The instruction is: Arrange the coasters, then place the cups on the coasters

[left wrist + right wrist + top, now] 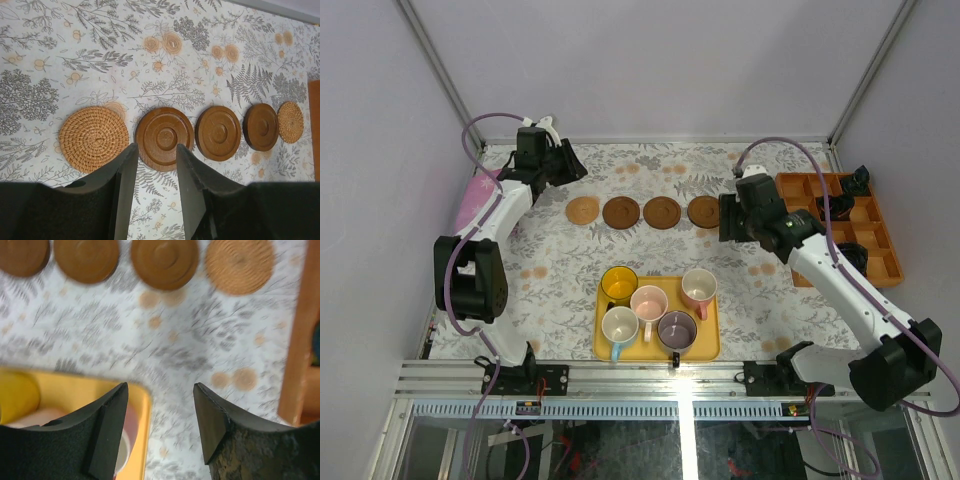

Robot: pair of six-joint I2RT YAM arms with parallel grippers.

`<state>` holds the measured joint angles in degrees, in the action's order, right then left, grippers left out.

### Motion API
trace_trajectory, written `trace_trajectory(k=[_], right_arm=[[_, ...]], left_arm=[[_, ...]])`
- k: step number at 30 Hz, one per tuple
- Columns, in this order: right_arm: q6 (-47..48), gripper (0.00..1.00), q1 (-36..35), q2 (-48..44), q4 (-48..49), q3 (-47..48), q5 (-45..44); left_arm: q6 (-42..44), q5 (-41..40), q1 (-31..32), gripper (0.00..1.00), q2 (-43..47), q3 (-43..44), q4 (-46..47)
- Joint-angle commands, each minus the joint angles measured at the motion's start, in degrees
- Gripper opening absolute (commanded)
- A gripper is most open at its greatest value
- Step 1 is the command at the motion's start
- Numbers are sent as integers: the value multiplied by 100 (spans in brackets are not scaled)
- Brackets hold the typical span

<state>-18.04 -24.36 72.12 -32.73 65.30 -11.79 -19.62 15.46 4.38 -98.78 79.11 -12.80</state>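
Five coasters lie in a row across the cloth: a woven one (93, 138), three dark wooden ones (164, 137) (218, 132) (261, 126), and a second woven one (290, 121) at the right end. My left gripper (156, 148) hovers open above the row's left part, holding nothing. Near the row's right end, my right gripper (160, 387) is open and empty over the cloth just past the tray's far right corner. Five cups stand in the yellow tray (707, 350): amber (619, 284), pale pink (648, 301), salmon (699, 287), purple (677, 329) and white (619, 325).
An orange compartment box (880, 262) with small black parts sits at the right edge of the table. A pink object (472, 203) lies at the left edge beside the left arm. Flowered cloth shows between the coaster row and the tray.
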Motion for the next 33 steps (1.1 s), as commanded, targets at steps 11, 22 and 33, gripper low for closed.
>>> trace_trajectory(k=[11,22,33], right_arm=[[-1421,67,-1014,-1363,-1040,-1213,1129],[-2158,71,-2403,-1331,-1005,-1458,667],[-2458,70,-3013,-713,-921,-1452,105]], left_arm=[[36,658,21,43,-38,-35,31],[327,228,319,43,229,-265,-153],[414,312,326,44,244,-358,-251]])
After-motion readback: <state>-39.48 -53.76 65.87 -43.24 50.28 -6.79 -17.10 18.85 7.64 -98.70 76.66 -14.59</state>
